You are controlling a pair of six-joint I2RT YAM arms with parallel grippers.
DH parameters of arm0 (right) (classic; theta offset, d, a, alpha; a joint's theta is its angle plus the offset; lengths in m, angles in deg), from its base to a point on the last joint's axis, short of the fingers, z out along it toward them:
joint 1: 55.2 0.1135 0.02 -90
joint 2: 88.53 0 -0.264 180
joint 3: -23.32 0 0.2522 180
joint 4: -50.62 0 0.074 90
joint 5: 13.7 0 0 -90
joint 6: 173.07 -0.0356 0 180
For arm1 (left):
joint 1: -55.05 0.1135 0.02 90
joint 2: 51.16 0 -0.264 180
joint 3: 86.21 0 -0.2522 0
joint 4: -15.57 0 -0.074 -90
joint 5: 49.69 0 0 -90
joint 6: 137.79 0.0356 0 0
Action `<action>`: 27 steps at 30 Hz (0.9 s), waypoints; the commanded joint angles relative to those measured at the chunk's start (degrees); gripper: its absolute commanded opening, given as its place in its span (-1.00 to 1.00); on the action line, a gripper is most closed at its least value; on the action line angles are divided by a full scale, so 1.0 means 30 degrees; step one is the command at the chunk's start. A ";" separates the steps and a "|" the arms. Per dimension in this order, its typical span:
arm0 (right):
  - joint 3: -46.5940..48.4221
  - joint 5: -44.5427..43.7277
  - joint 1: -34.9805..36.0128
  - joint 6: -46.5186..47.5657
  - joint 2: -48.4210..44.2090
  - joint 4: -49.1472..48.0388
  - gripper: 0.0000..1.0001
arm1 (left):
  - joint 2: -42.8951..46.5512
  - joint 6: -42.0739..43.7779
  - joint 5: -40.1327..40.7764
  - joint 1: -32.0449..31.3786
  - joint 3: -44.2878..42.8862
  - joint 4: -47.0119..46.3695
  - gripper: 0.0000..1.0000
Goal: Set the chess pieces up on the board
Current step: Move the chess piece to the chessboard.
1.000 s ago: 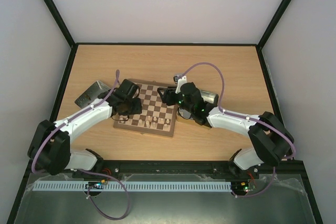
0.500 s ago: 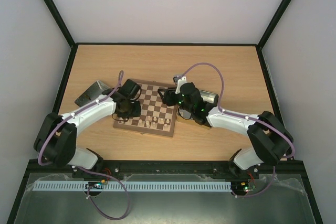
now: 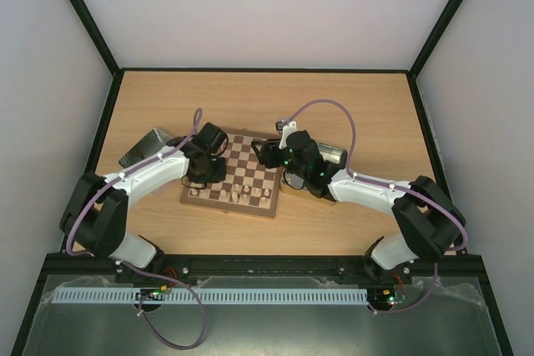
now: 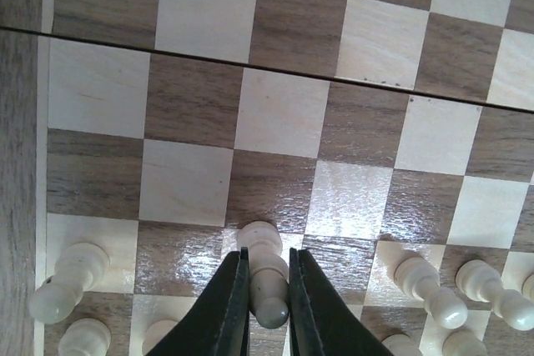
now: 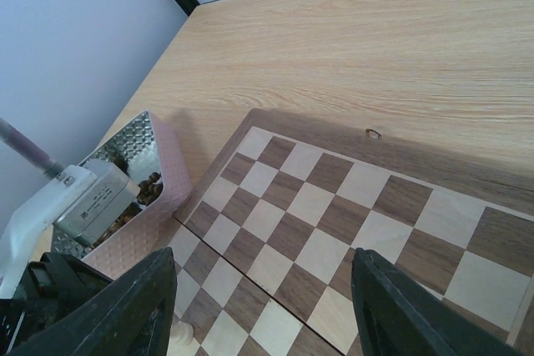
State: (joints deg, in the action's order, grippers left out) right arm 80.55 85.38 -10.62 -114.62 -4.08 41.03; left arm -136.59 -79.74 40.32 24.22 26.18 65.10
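Observation:
The board (image 3: 246, 168) lies mid-table, with cream and brown checkers. In the left wrist view my left gripper (image 4: 267, 256) is shut on a pale pawn (image 4: 260, 238) whose base is at a square in the board's second row. Other pale pieces (image 4: 71, 277) stand beside it along the edge rows, and they also show in the top view (image 3: 242, 193). My left gripper (image 3: 203, 174) is over the board's left side. My right gripper (image 5: 263, 260) is wide open and empty above the board's (image 5: 334, 206) right part; in the top view it (image 3: 269, 152) is at the board's right edge.
A grey metal tray (image 3: 142, 149) left of the board holds dark pieces (image 5: 146, 185). A grey tin (image 3: 335, 156) sits right of the board, partly under the right arm. Black frame rails border the table.
My left gripper has shifted slightly away from the near edge and to the right over the board, and the left elbow has swung. The right arm has not moved.

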 commanded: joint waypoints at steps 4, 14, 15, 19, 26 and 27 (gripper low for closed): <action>0.0489 0.0036 -0.0094 -0.0107 0.0233 0.0037 0.13 | 0.0915 0.0175 0.0109 -0.0611 -0.0269 0.2022 -0.85; 0.0483 0.0411 -0.0123 -0.0334 0.0395 0.0007 0.12 | 0.1816 -0.0542 0.0025 -0.1408 0.0758 0.2464 -0.83; 0.0498 0.0424 -0.0123 -0.0379 0.0403 0.0015 0.12 | 0.1841 -0.0591 0.0139 -0.1427 0.0869 0.2462 -0.83; 0.0475 0.0484 -0.0125 -0.0404 0.0456 -0.0001 0.12 | 0.1672 -0.0712 0.0597 -0.1423 0.0956 0.2505 -0.82; 0.0485 0.0576 -0.0124 -0.0458 0.0571 -0.0052 0.13 | 0.1606 -0.0711 0.0268 -0.1472 0.1172 0.2378 -0.77; 0.0509 0.0598 -0.0130 -0.0457 0.0600 -0.0036 0.12 | 0.1621 -0.0711 0.0224 -0.1490 0.1217 0.2334 -0.76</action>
State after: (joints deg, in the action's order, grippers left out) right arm 80.55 87.00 -10.71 -115.52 -3.14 41.07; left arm -131.94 -81.44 40.96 20.18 28.78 71.05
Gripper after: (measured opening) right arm 0.562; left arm 0.117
